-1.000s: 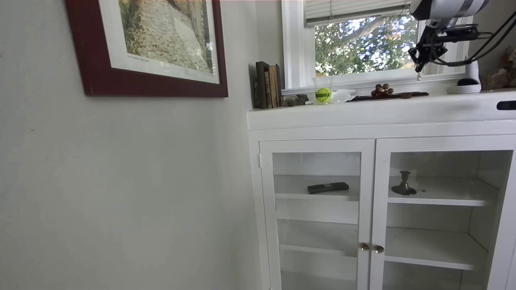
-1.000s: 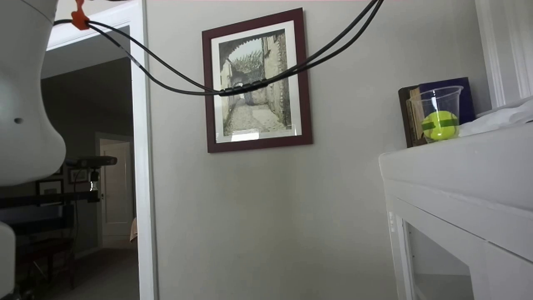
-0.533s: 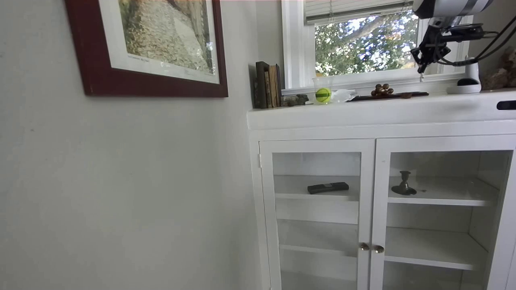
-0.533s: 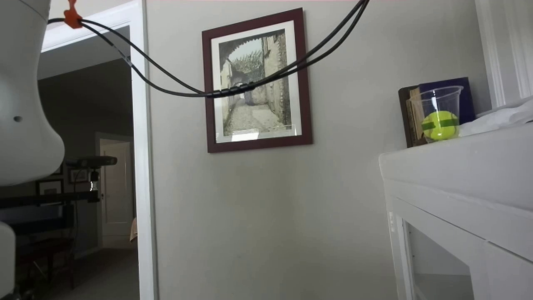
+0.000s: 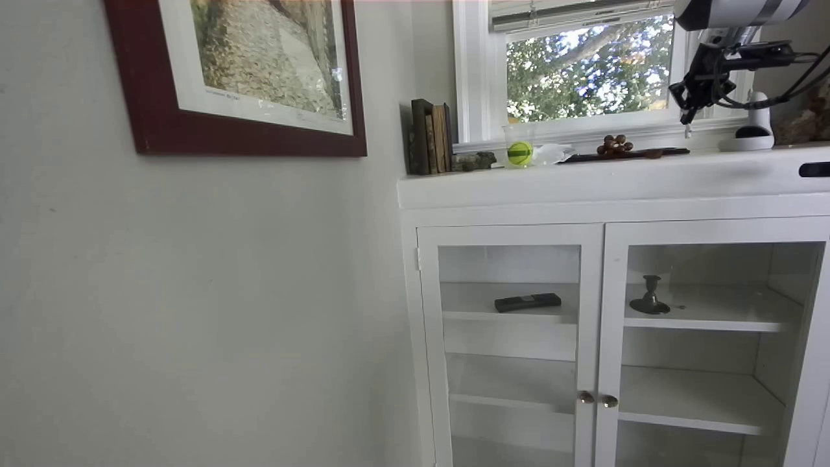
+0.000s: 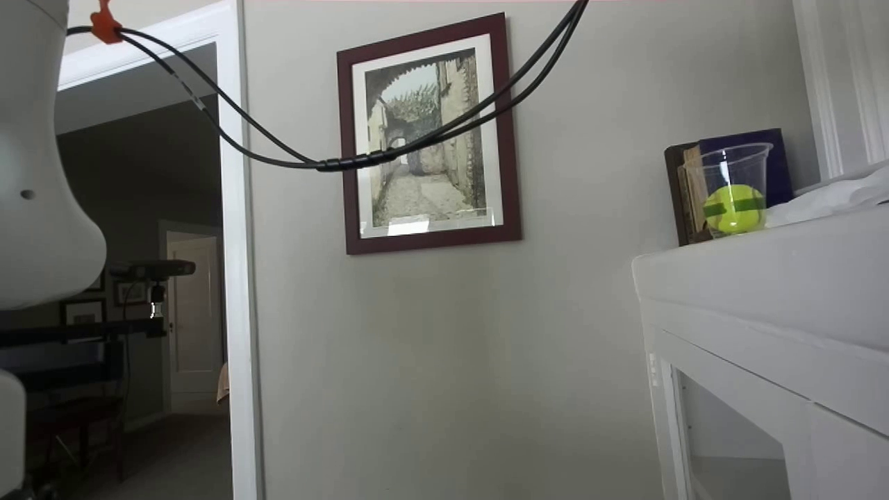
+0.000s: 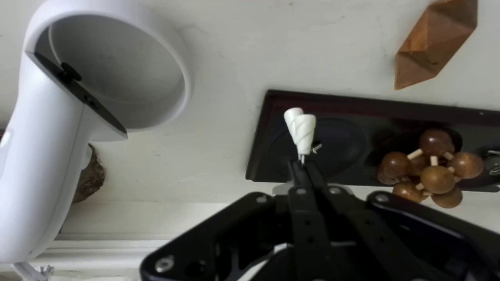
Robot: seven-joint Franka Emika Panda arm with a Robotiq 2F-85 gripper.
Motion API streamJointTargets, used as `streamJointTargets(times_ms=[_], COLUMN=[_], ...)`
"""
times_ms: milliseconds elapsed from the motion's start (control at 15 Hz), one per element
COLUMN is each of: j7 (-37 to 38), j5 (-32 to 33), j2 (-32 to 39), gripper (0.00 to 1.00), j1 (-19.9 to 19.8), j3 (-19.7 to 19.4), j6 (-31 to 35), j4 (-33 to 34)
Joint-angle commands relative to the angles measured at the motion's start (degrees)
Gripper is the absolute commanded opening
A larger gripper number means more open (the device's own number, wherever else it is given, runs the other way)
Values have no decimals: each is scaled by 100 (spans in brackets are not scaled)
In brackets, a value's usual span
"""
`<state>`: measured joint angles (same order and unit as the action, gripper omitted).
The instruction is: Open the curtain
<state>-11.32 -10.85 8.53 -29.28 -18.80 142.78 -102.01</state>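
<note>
The curtain, a white slatted blind (image 5: pixel 512 23), hangs across the top of the white-framed window in an exterior view, with trees visible below its bottom edge. My gripper (image 5: pixel 686 120) is in front of the window's right part, above the sill, with the arm's white link above it. In the wrist view, my gripper (image 7: pixel 304 160) is shut on thin white cords, and white cord tassels (image 7: pixel 301 128) stick out just past the fingertips. The rest of the cords is hidden. In the other exterior view only the arm's white link (image 6: pixel 42 173) and cables show; the gripper and blind are out of view.
On the white sill (image 5: pixel 648 174) are a dark tray (image 7: pixel 273 136), a wooden ball cluster (image 7: pixel 437 179), a wooden block (image 7: pixel 433 43) and a white round-based device (image 7: pixel 50 156). A clear cup with a tennis ball (image 6: pixel 735 208) and books (image 5: pixel 431 137) stand farther left.
My gripper has moved right and slightly down in an exterior view. The blind's bottom edge has risen a little. The arm's link and cables have shifted left in the other exterior view.
</note>
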Motion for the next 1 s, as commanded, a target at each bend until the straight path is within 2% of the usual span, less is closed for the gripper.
streamJointTargets(times_ms=[0, 933], j7=[-68, -194], j5=[184, 375], j2=[-386, -900], gripper=[0, 0], j1=[142, 302], j3=[-135, -302], j6=[-54, -88], j4=[-603, -1447])
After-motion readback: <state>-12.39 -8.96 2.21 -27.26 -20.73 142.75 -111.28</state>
